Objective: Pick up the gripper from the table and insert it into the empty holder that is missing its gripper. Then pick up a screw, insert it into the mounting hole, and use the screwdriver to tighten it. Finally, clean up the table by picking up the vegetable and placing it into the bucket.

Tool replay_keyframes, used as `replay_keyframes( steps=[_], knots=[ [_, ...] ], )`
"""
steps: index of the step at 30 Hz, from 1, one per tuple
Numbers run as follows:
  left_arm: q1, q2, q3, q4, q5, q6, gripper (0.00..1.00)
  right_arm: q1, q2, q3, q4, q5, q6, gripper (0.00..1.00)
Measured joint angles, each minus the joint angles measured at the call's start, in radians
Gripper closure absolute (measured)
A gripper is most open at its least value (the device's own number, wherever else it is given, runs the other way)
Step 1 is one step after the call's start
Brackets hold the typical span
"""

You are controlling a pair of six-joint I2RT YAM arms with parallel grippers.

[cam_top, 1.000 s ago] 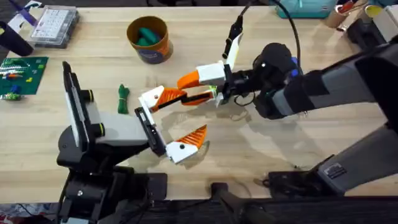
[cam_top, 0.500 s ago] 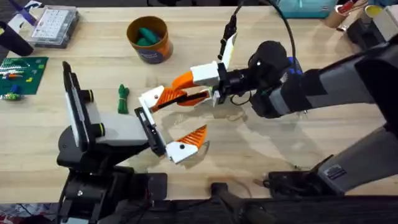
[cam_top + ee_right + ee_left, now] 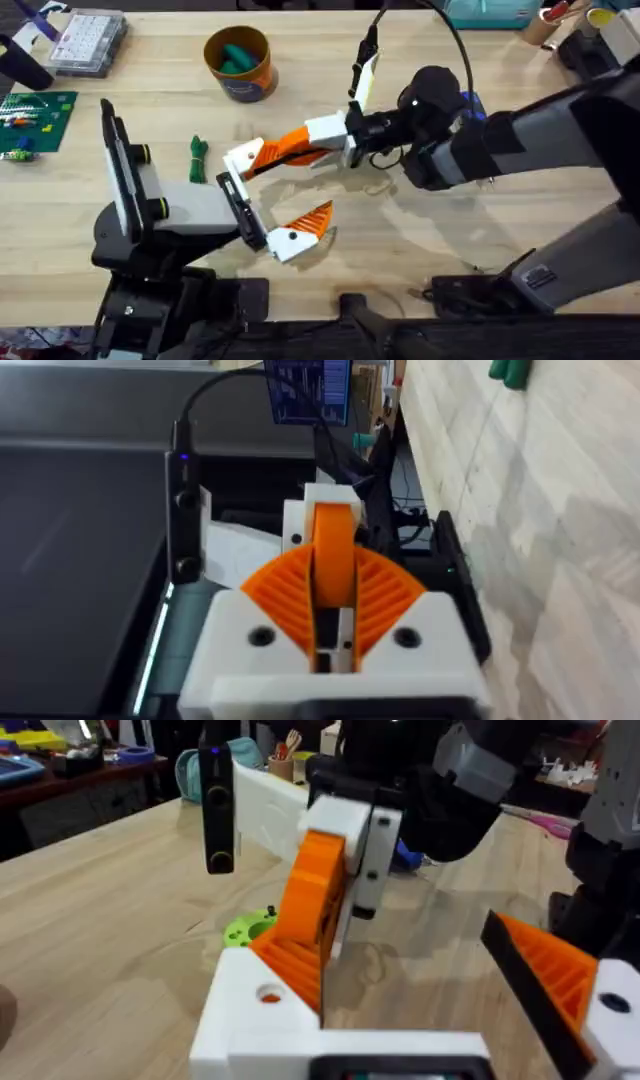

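The right gripper (image 3: pixel 290 146), pinched on the left gripper's orange finger (image 3: pixel 262 155), holds it above the table, and next must let go of it; the left gripper (image 3: pixel 270 205) sits wide.

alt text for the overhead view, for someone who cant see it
The right arm's gripper pinches one orange finger of the left arm's gripper. A green vegetable lies on the table; an orange bucket stands behind.
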Motion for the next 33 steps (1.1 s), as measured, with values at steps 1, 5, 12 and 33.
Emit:
replay_keyframes(
  steps=[1, 5, 12, 33],
  knots=[
    [0.000, 0.000, 0.000, 0.000, 0.000, 0.000, 0.013, 0.000, 0.000, 0.001, 0.001, 0.000, 0.001, 0.960],
    [0.000, 0.000, 0.000, 0.000, 0.000, 0.000, 0.013, 0.000, 0.000, 0.002, -0.001, 0.000, 0.003, 0.986],
    [0.000, 0.000, 0.000, 0.000, 0.000, 0.000, 0.013, 0.000, 0.000, 0.002, -0.001, 0.000, 0.003, 0.988],
    [0.000, 0.000, 0.000, 0.000, -0.002, 0.000, 0.013, 0.008, 0.000, 0.002, -0.004, 0.027, -0.001, 0.991]
  ],
)
